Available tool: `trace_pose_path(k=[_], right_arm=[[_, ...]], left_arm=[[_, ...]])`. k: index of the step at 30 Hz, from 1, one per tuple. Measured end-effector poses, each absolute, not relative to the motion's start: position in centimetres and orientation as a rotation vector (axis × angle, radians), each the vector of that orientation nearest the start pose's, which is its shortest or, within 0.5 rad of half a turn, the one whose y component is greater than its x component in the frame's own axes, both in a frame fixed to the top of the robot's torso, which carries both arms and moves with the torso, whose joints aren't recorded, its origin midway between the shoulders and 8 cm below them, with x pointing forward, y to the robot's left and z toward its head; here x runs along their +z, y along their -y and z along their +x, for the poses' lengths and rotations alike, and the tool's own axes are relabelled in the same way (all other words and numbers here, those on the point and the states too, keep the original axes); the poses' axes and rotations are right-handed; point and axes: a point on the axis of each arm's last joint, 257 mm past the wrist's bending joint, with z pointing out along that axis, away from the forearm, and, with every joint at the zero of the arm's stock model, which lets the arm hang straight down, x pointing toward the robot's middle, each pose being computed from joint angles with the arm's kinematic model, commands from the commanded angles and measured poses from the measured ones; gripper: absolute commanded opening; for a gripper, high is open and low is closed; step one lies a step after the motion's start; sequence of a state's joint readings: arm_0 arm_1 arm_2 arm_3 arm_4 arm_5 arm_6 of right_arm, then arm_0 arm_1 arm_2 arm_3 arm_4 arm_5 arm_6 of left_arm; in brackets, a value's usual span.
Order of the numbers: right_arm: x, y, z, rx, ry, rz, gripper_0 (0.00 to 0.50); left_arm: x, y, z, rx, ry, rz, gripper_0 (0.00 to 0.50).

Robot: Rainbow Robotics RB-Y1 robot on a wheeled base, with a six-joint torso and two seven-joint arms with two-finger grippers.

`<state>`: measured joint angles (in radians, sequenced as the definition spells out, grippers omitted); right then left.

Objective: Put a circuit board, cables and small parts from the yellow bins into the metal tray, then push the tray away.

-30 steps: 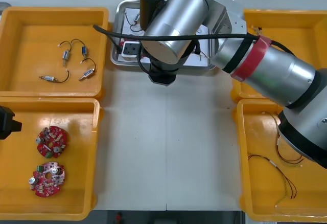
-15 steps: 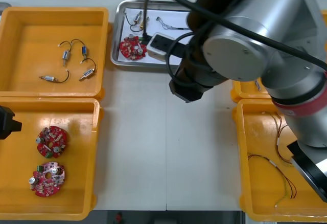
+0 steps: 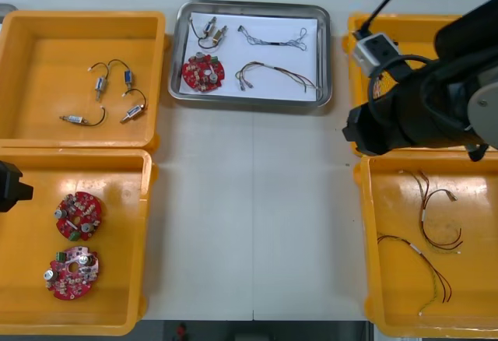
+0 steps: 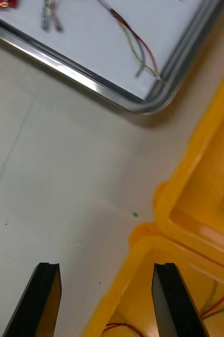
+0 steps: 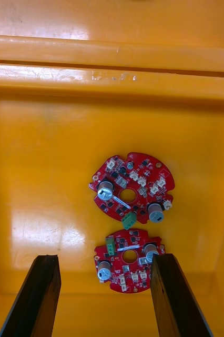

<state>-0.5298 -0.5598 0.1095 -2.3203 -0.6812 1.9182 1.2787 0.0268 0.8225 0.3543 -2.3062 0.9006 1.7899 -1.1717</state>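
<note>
Front view, bottom left: two spare circuit boards lie in the near left yellow bin. The left gripper is parked above them, jaws apart and empty. At lower right, loose cables lie in the near right bin. At right centre the right arm hangs over the seam between the two right-hand bins, the right gripper spread wide and holding nothing. At top centre the metal tray carries a red circuit board, small metal parts, a red and yellow cable and a second cable. Loading looks complete, and with the tray close to the far edge of the table, the push appears done or nearly so. A second ago the right arm lay across the tray; half a second ago it covered the tray's right side. It has since swung clear to the right, while the tray sits where it was.
</note>
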Motion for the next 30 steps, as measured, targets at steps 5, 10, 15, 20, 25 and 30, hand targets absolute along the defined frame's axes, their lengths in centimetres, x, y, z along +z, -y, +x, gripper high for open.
trace_pose_path(k=[5, 10, 15, 20, 25, 30], right_arm=[[-11.6, 20.9, 41.3, 0.111, -2.460, -0.414, 0.500], [-11.6, 25.8, 40.6, 0.137, -2.490, -0.202, 0.500], [-11.9, 29.8, 39.8, 0.124, -2.499, -0.045, 0.500], [-11.9, 32.6, 39.2, 0.094, -2.498, 0.043, 0.500], [-12.0, 34.4, 38.7, 0.059, -2.499, 0.090, 0.500], [-12.8, 35.3, 38.4, 0.047, -2.524, 0.122, 0.500]], left_arm=[[-17.7, -37.5, 34.6, -0.012, -2.646, -0.107, 0.500], [-17.7, -37.5, 34.6, -0.012, -2.646, -0.107, 0.500], [-17.7, -37.5, 34.6, -0.012, -2.646, -0.107, 0.500], [-17.7, -37.5, 34.6, -0.012, -2.646, -0.107, 0.500], [-17.7, -37.5, 34.6, -0.012, -2.646, -0.107, 0.500], [-17.7, -37.5, 34.6, -0.012, -2.646, -0.107, 0.500]])
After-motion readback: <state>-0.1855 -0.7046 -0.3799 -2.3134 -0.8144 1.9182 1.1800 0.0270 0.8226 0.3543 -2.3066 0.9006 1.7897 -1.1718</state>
